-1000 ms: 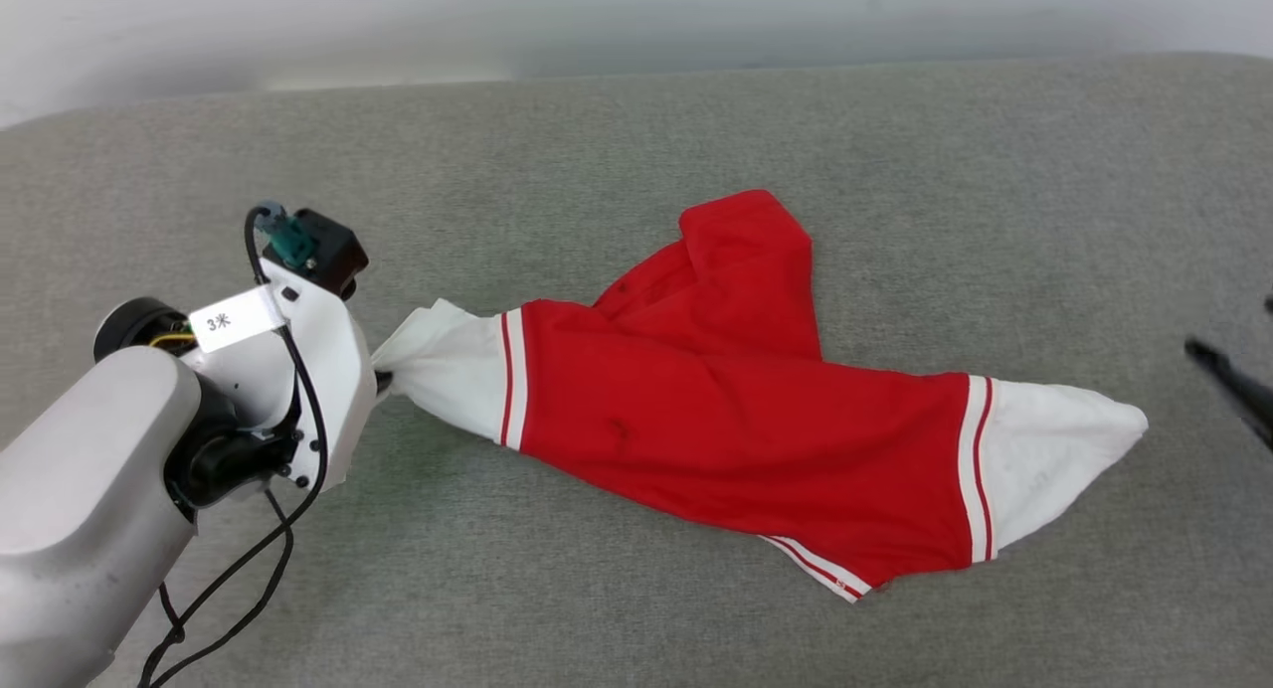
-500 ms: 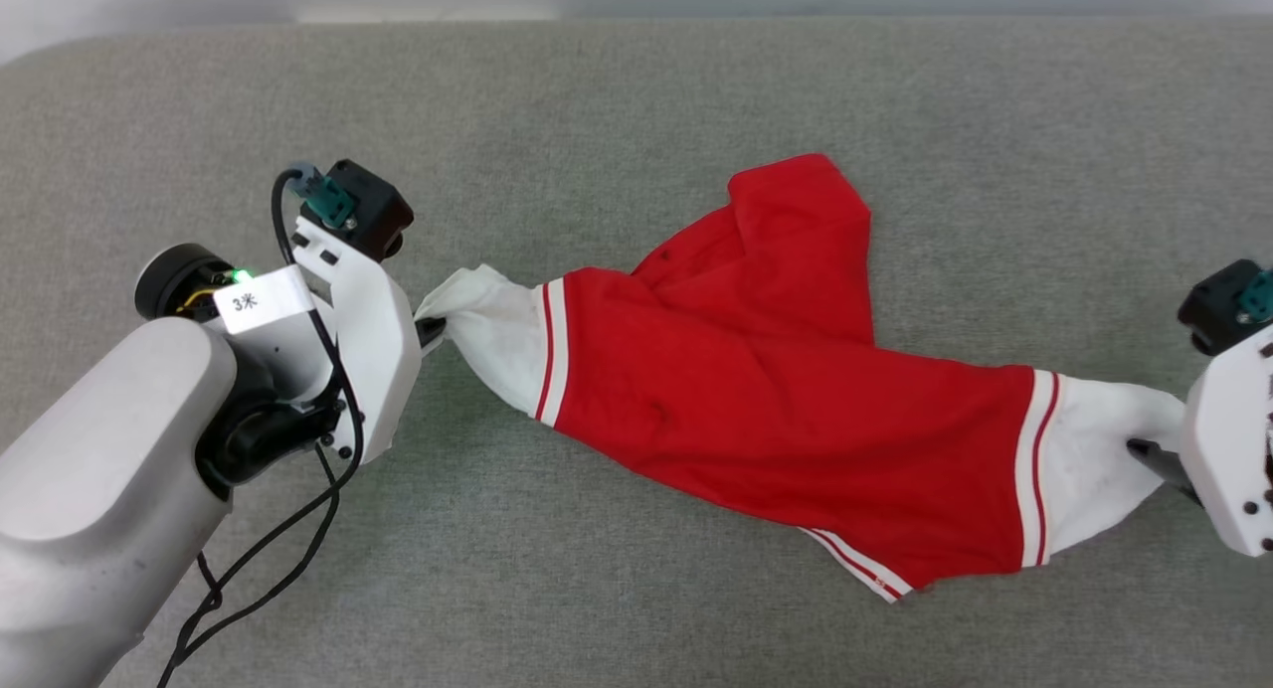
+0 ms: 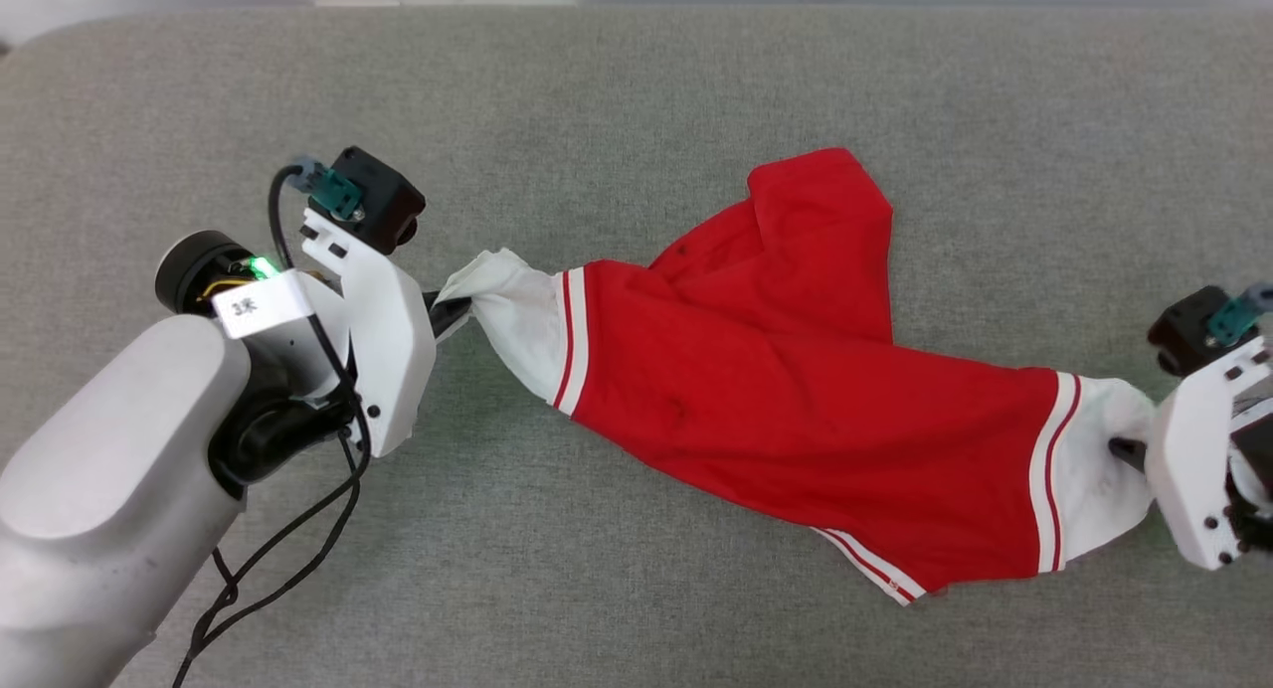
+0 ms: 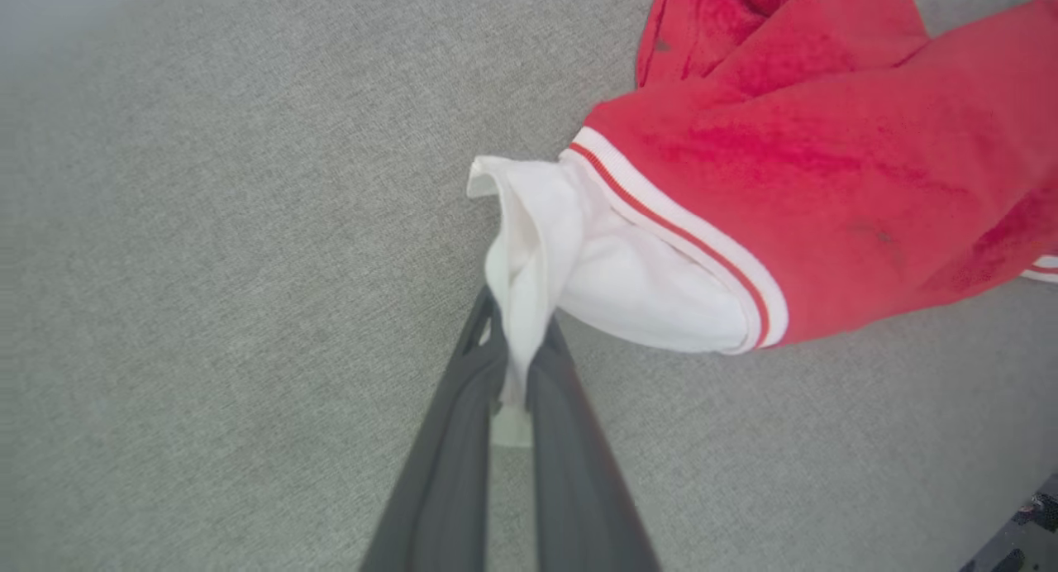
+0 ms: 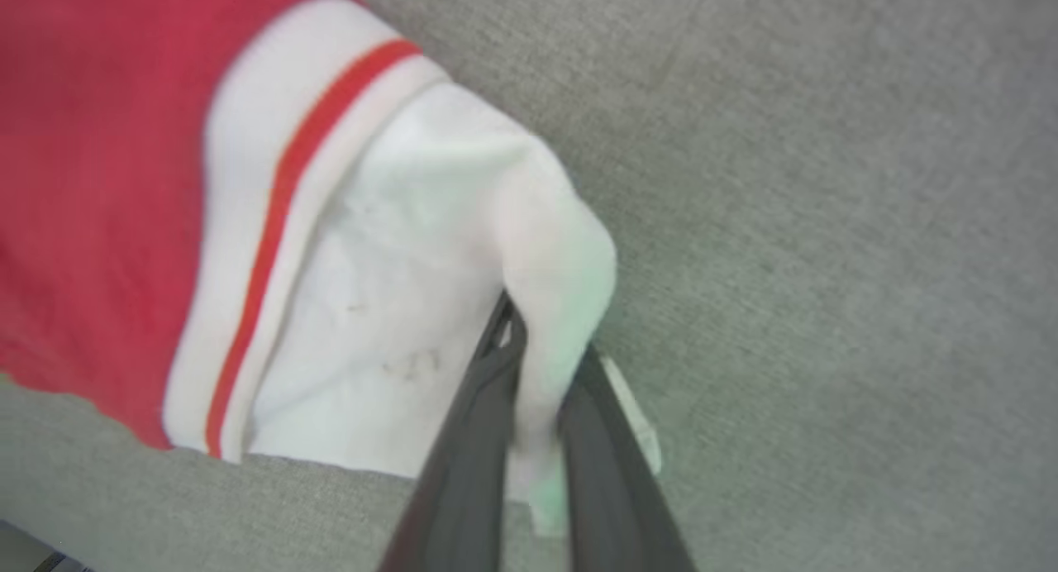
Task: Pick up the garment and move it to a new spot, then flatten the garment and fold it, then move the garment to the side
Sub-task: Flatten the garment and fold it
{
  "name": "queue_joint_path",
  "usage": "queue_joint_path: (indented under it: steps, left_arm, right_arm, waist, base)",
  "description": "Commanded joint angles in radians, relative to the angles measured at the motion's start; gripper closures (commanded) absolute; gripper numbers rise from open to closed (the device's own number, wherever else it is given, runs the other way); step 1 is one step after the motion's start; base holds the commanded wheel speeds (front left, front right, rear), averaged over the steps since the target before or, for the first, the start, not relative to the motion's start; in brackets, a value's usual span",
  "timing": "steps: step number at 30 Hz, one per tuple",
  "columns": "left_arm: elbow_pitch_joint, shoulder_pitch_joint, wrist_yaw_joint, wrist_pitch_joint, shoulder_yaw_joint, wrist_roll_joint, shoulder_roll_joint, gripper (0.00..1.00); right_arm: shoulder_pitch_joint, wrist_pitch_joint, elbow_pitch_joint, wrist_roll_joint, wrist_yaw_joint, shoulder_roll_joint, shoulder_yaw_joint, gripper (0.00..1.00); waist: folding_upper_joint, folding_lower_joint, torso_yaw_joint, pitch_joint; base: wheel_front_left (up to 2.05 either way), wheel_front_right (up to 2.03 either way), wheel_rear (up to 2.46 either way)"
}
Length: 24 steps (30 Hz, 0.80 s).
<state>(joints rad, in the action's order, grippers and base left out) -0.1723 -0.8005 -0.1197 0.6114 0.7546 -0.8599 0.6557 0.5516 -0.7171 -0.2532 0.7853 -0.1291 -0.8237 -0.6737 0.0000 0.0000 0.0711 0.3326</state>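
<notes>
Stretching across the grey worktop [image 3: 636, 91], the red garment [image 3: 796, 400] is held at one white sleeve, the tip being pinched between the fingers of the left tool [image 3: 453, 310] and the other sleeve being closed on by the right tool [image 3: 1124, 449], its body lying rumpled between them.

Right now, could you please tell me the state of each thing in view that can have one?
shirt: unfolded and rumpled, one red flap turned over, lying drawn out across the grey surface.
left end effector: shut, pinching white cloth at one end of the shirt.
right end effector: closing on white cloth at the opposite end.
</notes>
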Motion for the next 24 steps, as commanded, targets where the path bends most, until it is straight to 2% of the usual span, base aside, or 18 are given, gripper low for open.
queue_joint_path:
  steps: [1, 7, 13, 18, 24]
  left_arm:
    - [0.008, 0.014, -0.001, -0.013, -0.01, -0.013, 0.01, 1.0]
    - [0.073, 0.006, -0.001, -0.035, -0.046, -0.036, 0.049, 1.0]
    - [0.163, -0.012, 0.012, -0.023, -0.087, -0.078, 0.076, 1.0]
    - [0.21, -0.072, 0.024, -0.023, -0.137, -0.106, 0.075, 1.0]
    - [0.182, -0.225, 0.022, -0.031, -0.171, -0.09, 0.026, 1.0]
  right_arm:
    - [-0.008, 0.032, 0.002, 0.008, -0.003, 0.007, -0.02, 1.0]
    - [0.001, 0.138, 0.094, 0.044, -0.001, -0.061, 0.049, 1.0]
    - [-0.008, 0.173, 0.207, 0.076, -0.001, -0.103, 0.151, 1.0]
    - [0.052, 0.158, 0.284, 0.054, -0.001, -0.104, 0.235, 1.0]
    - [0.218, 0.092, 0.309, 0.002, -0.001, -0.07, 0.281, 1.0]
  waist:
    - [0.0, 0.0, -0.004, -0.029]
    - [0.0, 0.0, -0.005, -0.122]
    - [0.0, 0.0, -0.006, -0.183]
    - [0.0, 0.0, -0.006, -0.184]
    - [0.0, 0.0, 0.002, -0.126]
  base:
    - [0.0, 0.0, 0.0]
    - [0.0, 0.0, 0.0]
    - [0.0, 0.0, 0.0]
    - [0.0, 0.0, 0.0]
    - [0.0, 0.0, 0.0]
